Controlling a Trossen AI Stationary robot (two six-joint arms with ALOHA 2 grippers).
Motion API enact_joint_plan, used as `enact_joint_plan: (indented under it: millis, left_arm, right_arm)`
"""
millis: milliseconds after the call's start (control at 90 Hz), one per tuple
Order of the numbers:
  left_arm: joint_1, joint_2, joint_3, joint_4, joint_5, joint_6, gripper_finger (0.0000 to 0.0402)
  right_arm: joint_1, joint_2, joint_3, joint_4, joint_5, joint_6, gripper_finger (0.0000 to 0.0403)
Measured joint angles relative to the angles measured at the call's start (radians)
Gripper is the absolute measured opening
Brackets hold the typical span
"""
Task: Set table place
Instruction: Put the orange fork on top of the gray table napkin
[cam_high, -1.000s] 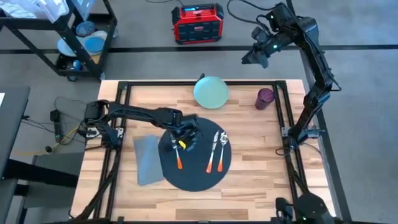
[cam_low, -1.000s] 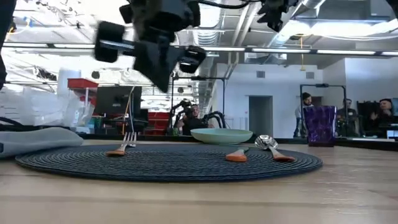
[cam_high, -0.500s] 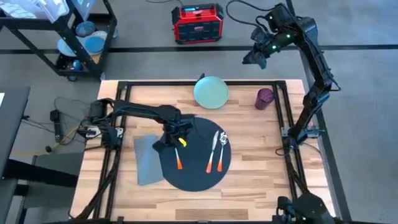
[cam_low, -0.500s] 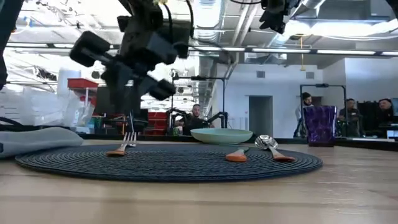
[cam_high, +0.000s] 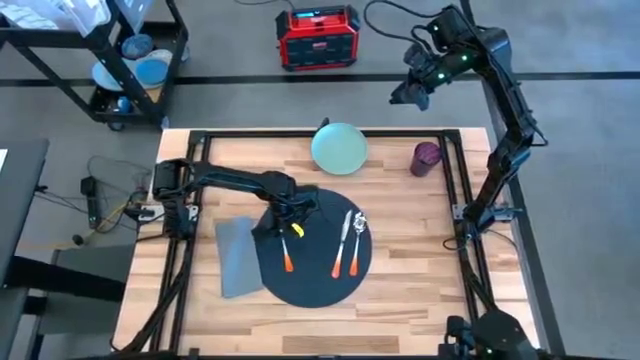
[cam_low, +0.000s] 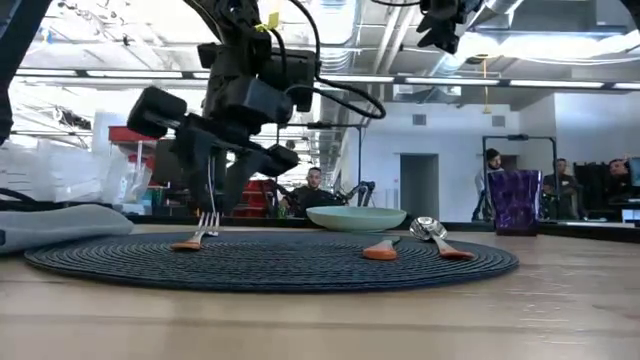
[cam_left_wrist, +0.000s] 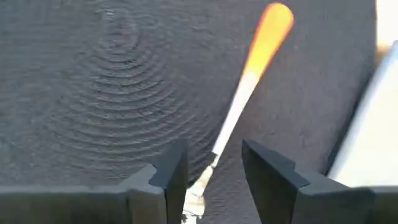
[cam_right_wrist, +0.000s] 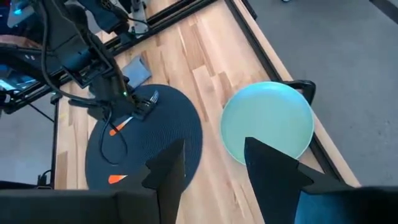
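Left jaws: the left gripper (cam_left_wrist: 213, 180) hangs over the fork (cam_high: 288, 247), jaws spread, one on each side of the bare metal shaft near the tines. No pinch is visible; whether the tips touch the mat cannot be told.
Reason for pose: straddling the shaft suits either a grasp or a release of the fork; which of the two cannot be judged from this moment.
Fork axis: long axis runs from the tines under the jaws out to the orange handle (cam_left_wrist: 267, 31) ahead of them. In the high view the handle end points toward the near edge of the surface.
Placemat: the round dark placemat (cam_high: 315, 285) lies directly beneath the left jaws, near the middle of the surface (cam_high: 420, 290). Being round, it has no long axis.
Beyond the jaws: a knife (cam_high: 340, 248) and a spoon (cam_high: 356, 240) lie side by side on the mat's right half, roughly parallel to the fork.
Napkin: a grey napkin (cam_high: 236, 255) lies on the opposite side, touching the mat's edge.
Plate: a pale green plate (cam_high: 339, 148) sits off the mat, near the surface's far edge; judged not yet placed.
Cup: a purple cup (cam_high: 426, 157) stands well apart.
Right jaws: the right gripper (cam_right_wrist: 214, 165) waits high off to the right of the plate, spread and empty.
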Motion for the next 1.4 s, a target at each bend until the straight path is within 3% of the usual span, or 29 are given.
enact_joint_plan:
  millis: [433, 589, 744, 944, 1022, 1111, 1222, 1400]
  left_arm:
    - [-0.012, 0.0, 0.0, 0.026, -0.027, 0.026, 0.0048]
    - [-0.015, -0.022, -0.023, 0.046, 0.08, -0.002, 0.0019]
    - [-0.014, -0.128, -0.129, 0.164, 0.084, -0.044, 0.0002]
    - [-0.015, -0.386, -0.428, 0.618, 0.064, -0.167, 0.0]
    - [-0.042, -0.443, -0.532, 0.695, -0.016, -0.131, 0.0]
    - [-0.085, -0.47, -0.57, 0.653, -0.087, -0.028, 0.0]
    - [-0.099, -0.475, -0.547, 0.517, -0.089, 0.028, 0.0]
    - [-0.041, -0.469, -0.475, 0.434, -0.074, 0.053, 0.0]
  right_arm:
    - [0.0, 0.0, 0.0, 0.0, 0.0, 0.001, 0.0156]
    - [-0.006, 0.0, 0.0, 0.0, 0.0, 0.004, 0.0156]
    - [-0.007, 0.0, 0.0, 0.0, 0.0, 0.039, 0.0156]
    - [-0.007, 0.0, 0.0, 0.0, 0.0, 0.06, 0.0156]
    - [-0.006, 0.0, 0.0, 0.0, 0.0, 0.077, 0.0156]
    - [-0.006, 0.0, 0.0, 0.001, 0.0, 0.079, 0.0156]
    - [-0.006, 0.0, 0.0, 0.001, -0.011, 0.082, 0.0156]
    - [-0.003, -0.001, 0.0, 0.0, -0.062, 0.08, 0.0156]
